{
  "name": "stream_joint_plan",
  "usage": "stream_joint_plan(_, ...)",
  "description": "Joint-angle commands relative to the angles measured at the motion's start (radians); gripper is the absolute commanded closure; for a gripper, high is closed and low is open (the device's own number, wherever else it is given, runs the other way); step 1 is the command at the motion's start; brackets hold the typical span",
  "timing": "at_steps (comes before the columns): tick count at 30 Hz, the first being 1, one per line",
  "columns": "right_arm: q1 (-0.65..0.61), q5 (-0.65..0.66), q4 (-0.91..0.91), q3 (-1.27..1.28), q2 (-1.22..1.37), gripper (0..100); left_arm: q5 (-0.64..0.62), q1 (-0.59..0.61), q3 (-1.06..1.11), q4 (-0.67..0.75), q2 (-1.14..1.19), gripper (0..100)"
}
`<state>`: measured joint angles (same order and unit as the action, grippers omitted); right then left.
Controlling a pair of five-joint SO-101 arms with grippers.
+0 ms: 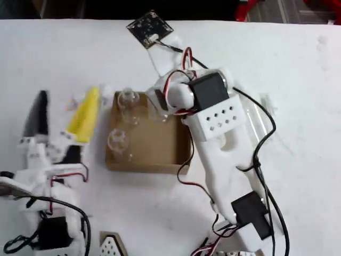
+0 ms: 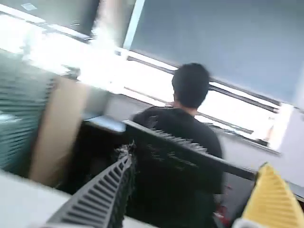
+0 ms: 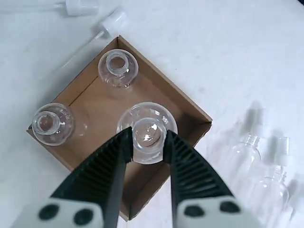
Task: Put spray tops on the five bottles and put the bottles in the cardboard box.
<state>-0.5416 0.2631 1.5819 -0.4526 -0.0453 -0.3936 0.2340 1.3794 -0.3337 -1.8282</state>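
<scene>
Right pincer (image 3: pixel 147 137) points straight down into the box (image 3: pixel 167 80). Its two black fingers (image 3: pixel 111 166) are clamped on the neck of a bottle (image 3: pixel 147 110). That bottle stands upright on the box floor, close to one wall.

In the high view we see the right arm (image 1: pixel 218 144) come up from the bottom edge, bent over the box's (image 1: pixel 154 146) far right corner. Its wrist covers the held bottle.

Two other bottles stand upright in the box, one (image 3: pixel 118 68) in a corner, one (image 3: pixel 51 123) by the next corner along the same wall. They stand apart from each other and from the held one. All three necks are open, with no spray top on any.

Outside the box, loose bottles sit on the table (image 3: pixel 247 57), close together. We count at least two, (image 3: pixel 247 152) and (image 3: pixel 271 190), and cannot tell if there are more. In the high view they are on the far side of the right arm from the box. Two spray tops lie on the table just past a box corner, (image 3: pixel 114 21) and (image 3: pixel 78 5). One has a thin tube running along the box wall.

Left arm (image 1: pixel 48 213) sits at the left of the table. Left pincer (image 1: pixel 66 96) is raised and aimed out at the room. Its black finger (image 2: pixel 99 194) and yellow finger (image 2: pixel 270 199) are spread wide with nothing between them. The yellow finger is just beside the box's left wall.

Count: one box, three bottles inside, at least two outside, two spray tops.
</scene>
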Motion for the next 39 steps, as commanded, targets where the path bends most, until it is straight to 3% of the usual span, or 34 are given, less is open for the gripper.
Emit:
stream_joint_plan(1,0.01,0.012,-0.12,0.084,-0.004,98.4,-0.14,0.229,-0.069,-0.212,0.005,63)
stream_joint_plan(7,-0.015,0.012,-0.194,0.252,-0.016,98.4,-0.16,0.303,-0.172,-0.56,0.005,64)
stream_joint_plan(12,-0.054,0.012,-0.2,0.275,-0.007,98.4,-0.153,0.306,-0.163,-0.747,0.005,63)
stream_joint_plan(22,-0.073,0.009,-0.421,0.46,-0.007,98.4,-0.153,0.383,0.026,-0.563,0.005,63)
stream_joint_plan(30,-0.122,0.011,-0.449,0.489,-0.005,98.4,-0.135,0.386,0.063,-0.551,0.005,63)
stream_joint_plan(34,-0.11,0.012,-0.469,0.494,-0.004,98.4,-0.048,0.381,0.066,-0.551,0.005,63)
stream_joint_plan(39,-0.087,0.014,-0.47,0.491,-0.005,98.4,-0.041,0.381,0.066,-0.551,0.005,63)
